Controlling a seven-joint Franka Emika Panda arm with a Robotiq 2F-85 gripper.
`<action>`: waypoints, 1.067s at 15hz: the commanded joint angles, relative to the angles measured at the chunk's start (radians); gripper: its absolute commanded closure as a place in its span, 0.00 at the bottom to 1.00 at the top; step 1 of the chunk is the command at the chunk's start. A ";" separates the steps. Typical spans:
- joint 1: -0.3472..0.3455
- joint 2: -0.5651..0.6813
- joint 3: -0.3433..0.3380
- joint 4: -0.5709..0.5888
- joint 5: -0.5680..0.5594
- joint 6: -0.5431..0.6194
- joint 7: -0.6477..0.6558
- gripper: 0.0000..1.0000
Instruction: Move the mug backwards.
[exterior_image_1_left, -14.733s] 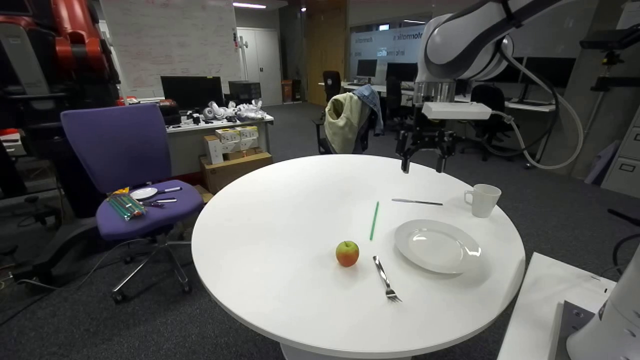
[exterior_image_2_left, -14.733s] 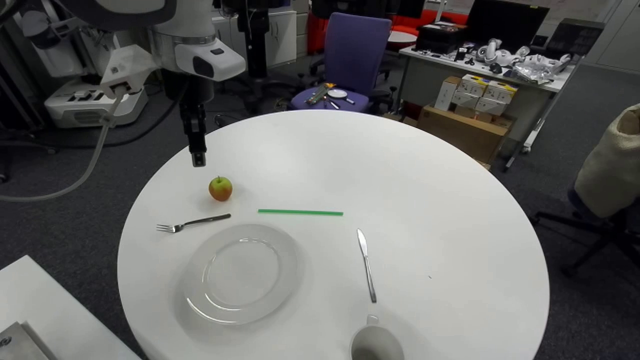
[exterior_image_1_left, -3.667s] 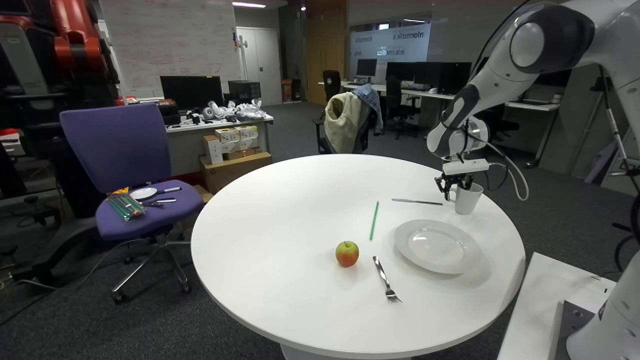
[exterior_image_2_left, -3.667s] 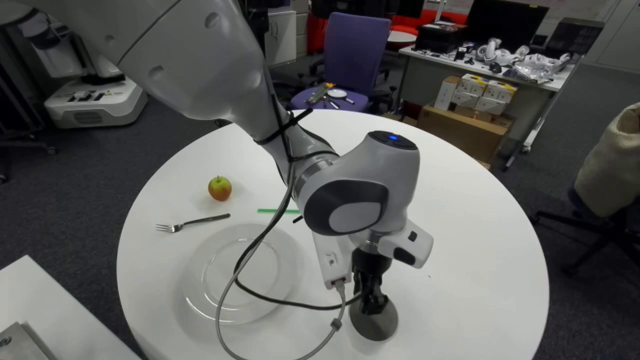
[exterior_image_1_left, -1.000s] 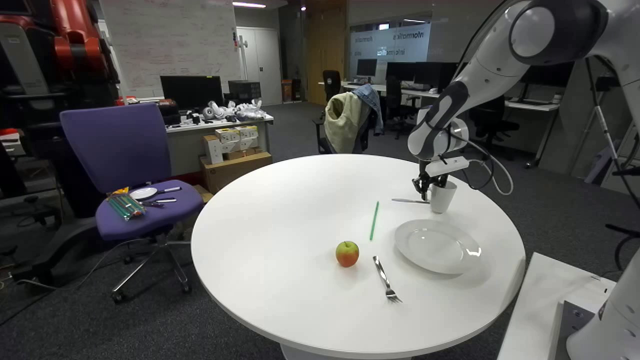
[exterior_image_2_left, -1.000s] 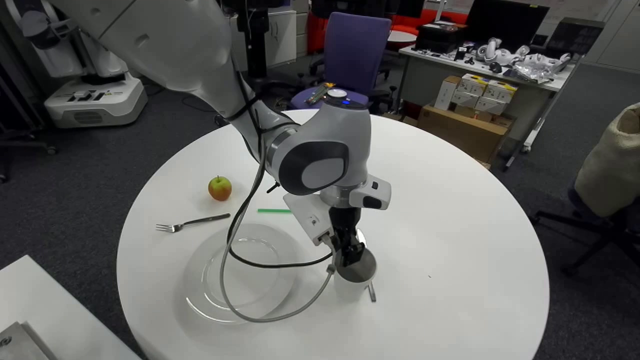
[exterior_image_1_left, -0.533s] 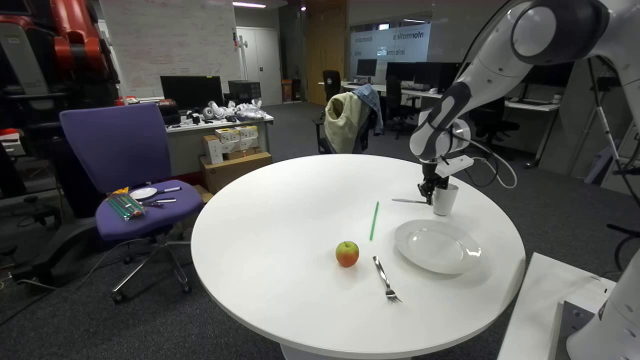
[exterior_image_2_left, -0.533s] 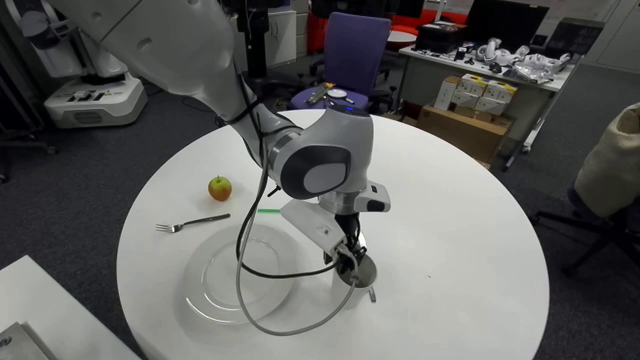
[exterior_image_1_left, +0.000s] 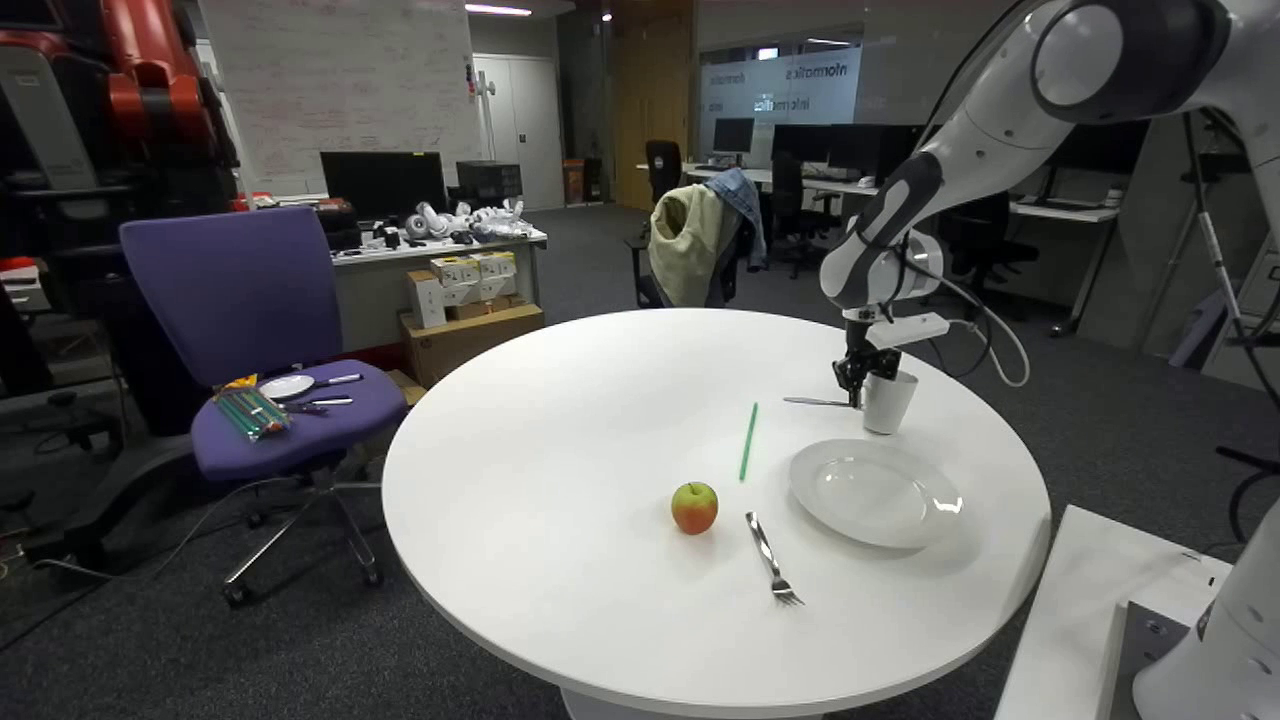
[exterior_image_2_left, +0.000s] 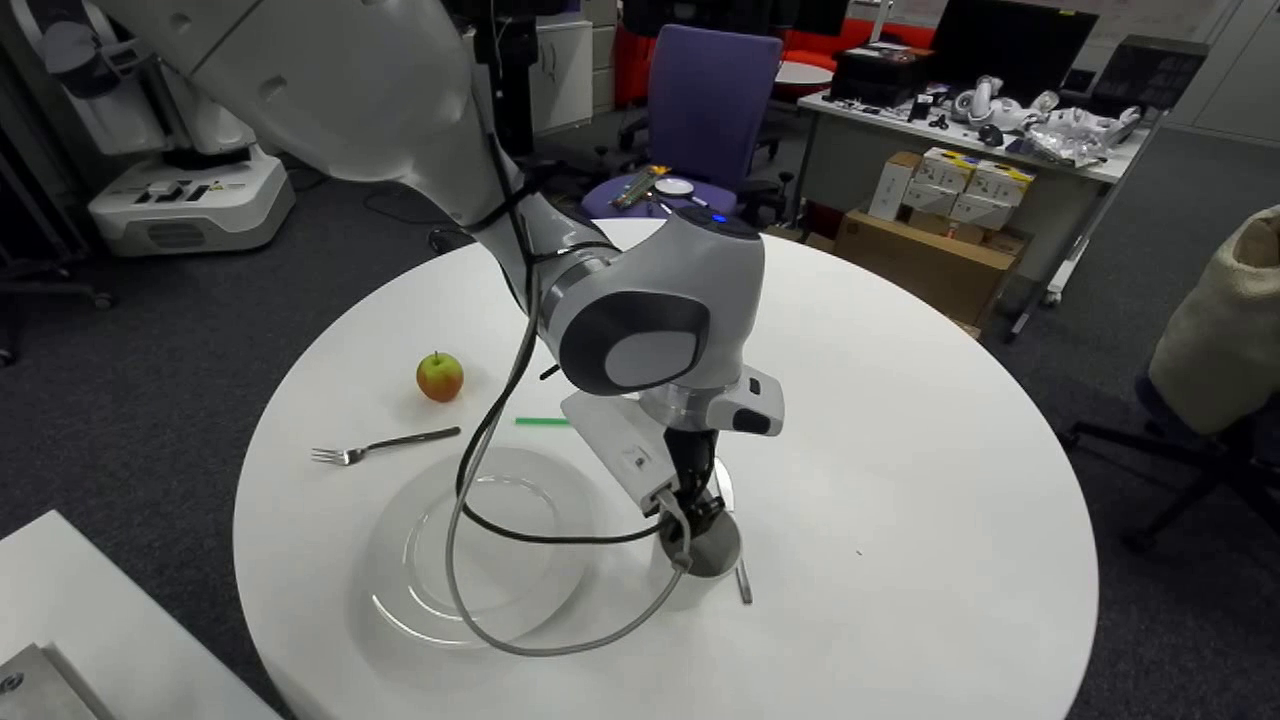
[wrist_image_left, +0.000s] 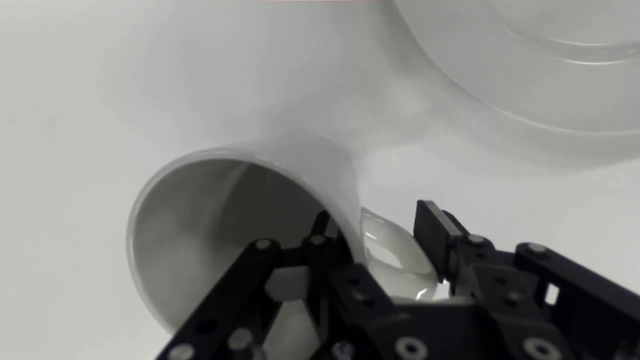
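Note:
The small white mug is near the far right part of the round table in an exterior view. In the wrist view my gripper straddles the side of the mug. One finger reaches inside the cup against its wall; the other finger presses on the outside of the handle. The jaws are shut on wall and handle together. From above, in an exterior view, the gripper covers part of the mug's opening. Whether the mug's base touches the table cannot be told.
A large white plate lies close beside the mug. A knife runs behind the mug and gripper, partly hidden. The green straw, apple and fork lie farther off on the table.
Since several seconds ago the mug has travelled with my gripper away from the table's right edge, beside the knife. Over the last second both shifted only slightly, and the gripper's tilt changed a little.

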 joint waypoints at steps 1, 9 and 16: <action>-0.004 -0.045 0.009 -0.024 0.072 -0.001 0.131 0.84; 0.025 -0.035 -0.011 -0.024 0.209 0.061 0.455 0.84; 0.081 -0.003 -0.071 0.002 0.167 0.039 0.660 0.84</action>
